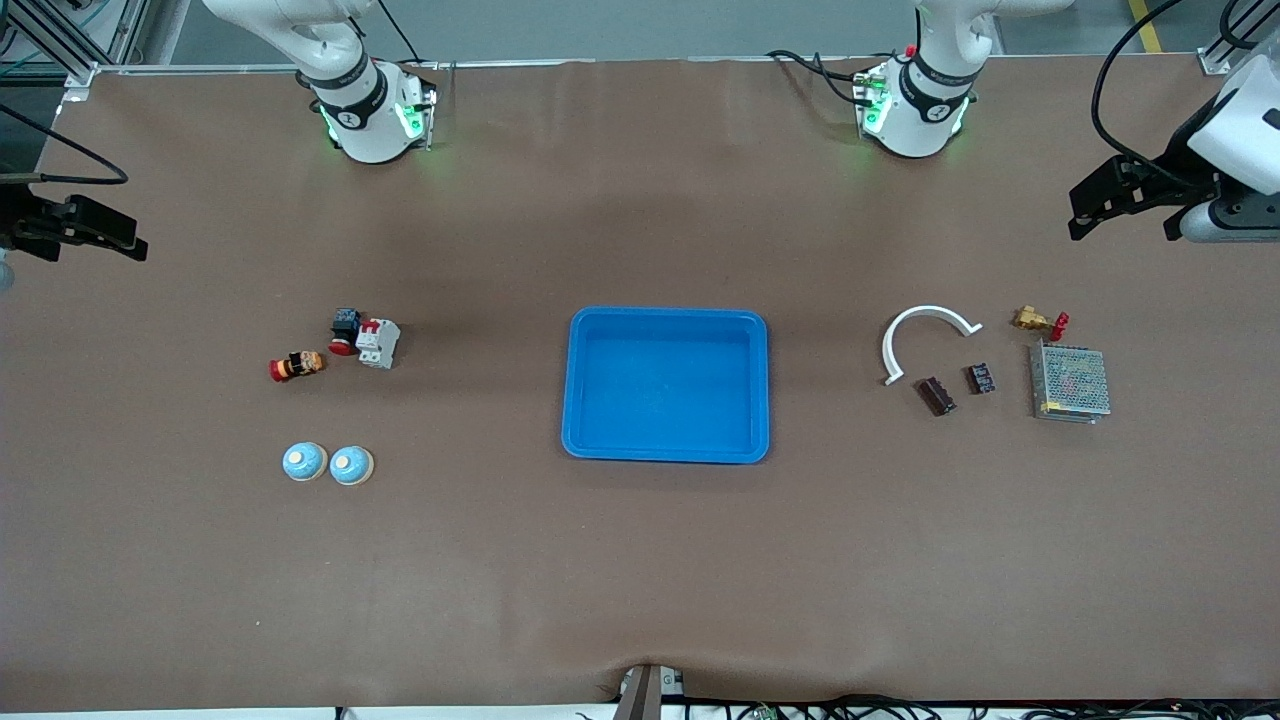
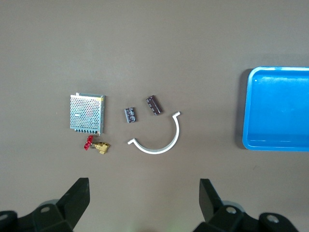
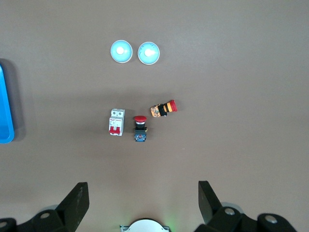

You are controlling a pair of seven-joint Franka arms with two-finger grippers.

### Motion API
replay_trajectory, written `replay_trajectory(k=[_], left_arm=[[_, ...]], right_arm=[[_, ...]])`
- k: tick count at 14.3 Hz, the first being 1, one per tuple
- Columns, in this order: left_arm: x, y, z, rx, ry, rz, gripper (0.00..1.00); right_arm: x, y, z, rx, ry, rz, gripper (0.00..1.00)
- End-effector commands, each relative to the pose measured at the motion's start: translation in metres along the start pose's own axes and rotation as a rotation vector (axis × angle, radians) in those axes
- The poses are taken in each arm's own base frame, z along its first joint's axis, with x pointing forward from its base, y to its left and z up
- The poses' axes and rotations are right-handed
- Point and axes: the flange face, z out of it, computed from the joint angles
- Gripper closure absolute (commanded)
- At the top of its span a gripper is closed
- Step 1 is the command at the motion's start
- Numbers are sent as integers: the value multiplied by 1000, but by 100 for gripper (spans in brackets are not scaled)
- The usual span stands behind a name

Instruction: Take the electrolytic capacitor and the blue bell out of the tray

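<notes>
Both sets of jaws stand wide and hold nothing. Your left gripper [image 2: 145, 203] hangs over the brown table [image 1: 640, 560] at the left arm's end, above two dark capacitors [image 2: 154, 105], a white curved clip [image 2: 164, 142], a mesh box [image 2: 87, 113] and a brass valve [image 2: 101, 147]. Your right gripper [image 3: 142, 205] hangs over the other end, above two blue bells [image 3: 121, 50], a white breaker [image 3: 116, 122] and two red buttons [image 3: 140, 128].

The tray [image 1: 665, 440] sits mid-table and looks empty, so reaching into it would likely close on nothing. The capacitors lie close together; a careless descent could knock one.

The table covering is plain and flat, with open room around the tray.
</notes>
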Motion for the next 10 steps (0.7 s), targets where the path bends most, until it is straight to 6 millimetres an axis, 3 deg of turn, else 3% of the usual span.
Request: replay_trajectory(k=[1, 10], left_arm=[[3, 0, -7, -5, 4, -4, 0], [-1, -6, -13, -3, -5, -16, 0]], right_arm=[[-8, 3, -4, -17, 5, -10, 0], [-5, -3, -7, -17, 14, -20, 0]])
